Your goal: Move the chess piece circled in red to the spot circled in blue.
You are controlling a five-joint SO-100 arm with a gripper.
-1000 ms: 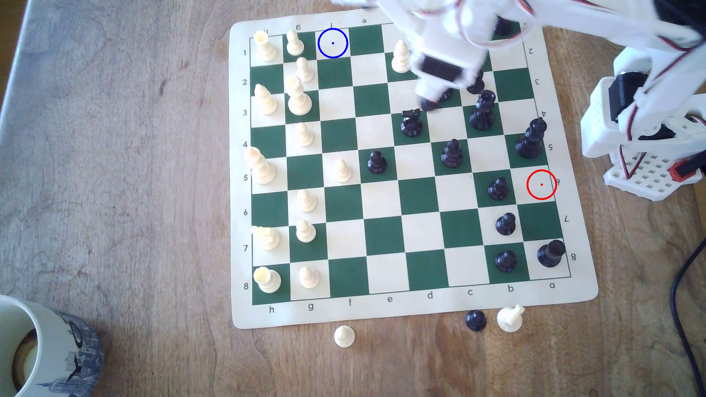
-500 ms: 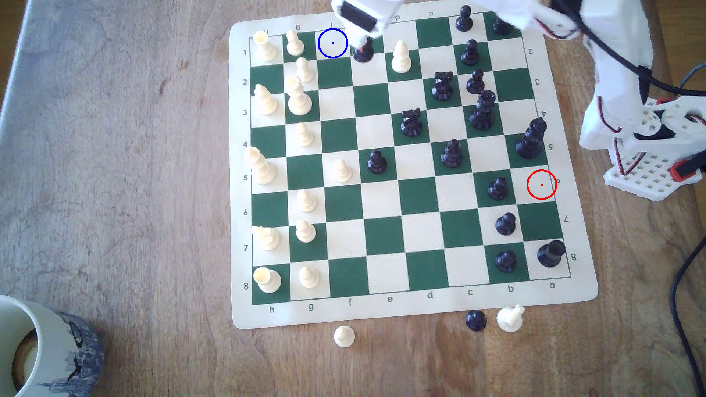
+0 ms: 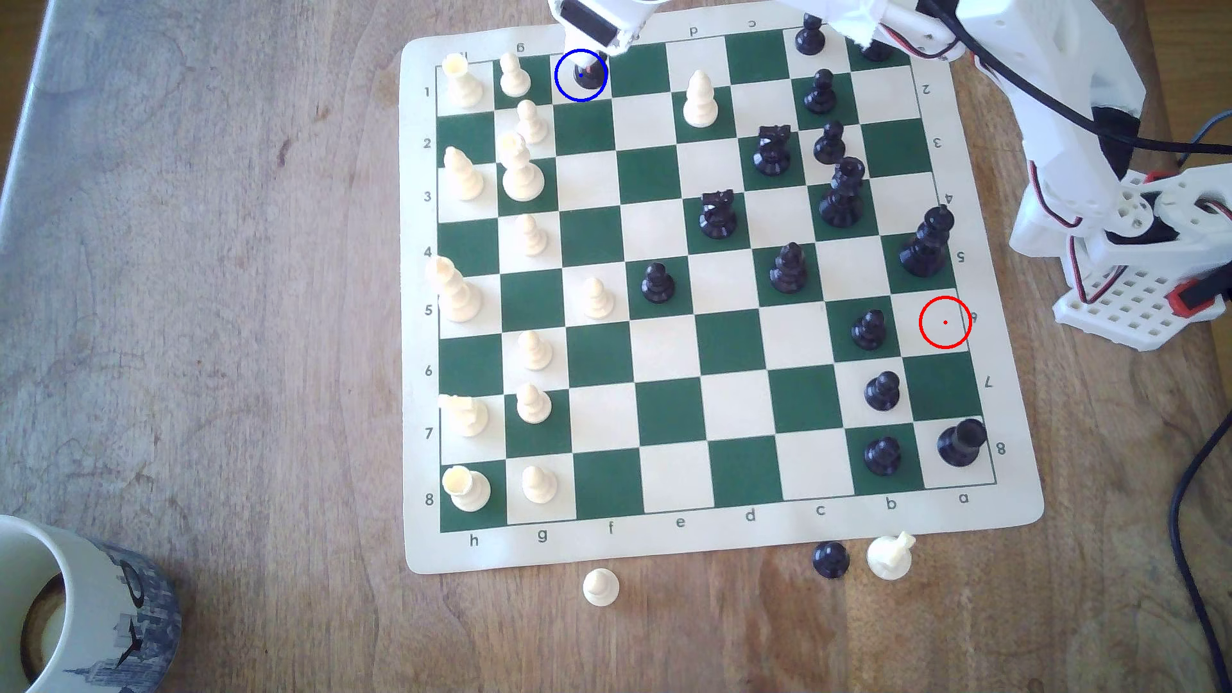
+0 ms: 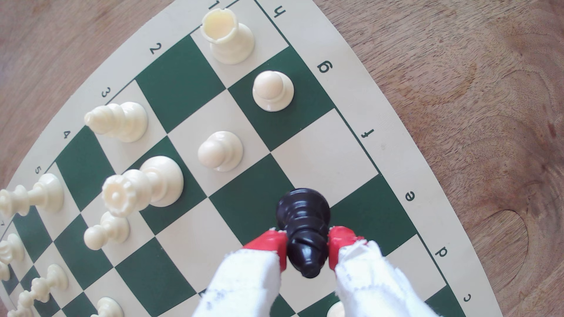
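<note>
Two red-tipped fingers [image 4: 276,243] of the gripper [image 4: 307,248] pinch the black bishop [image 4: 303,225] between them, its base pointing away from the jaws toward the cream f-file square. From above, that piece [image 3: 584,72] sits inside the blue circle [image 3: 559,86].

you see the bishop [image 3: 583,74] inside the blue circle [image 3: 559,88], on the chess mat's [image 3: 733,543] far edge, just right of a pawn [image 3: 514,74] in the exterior view.
</note>
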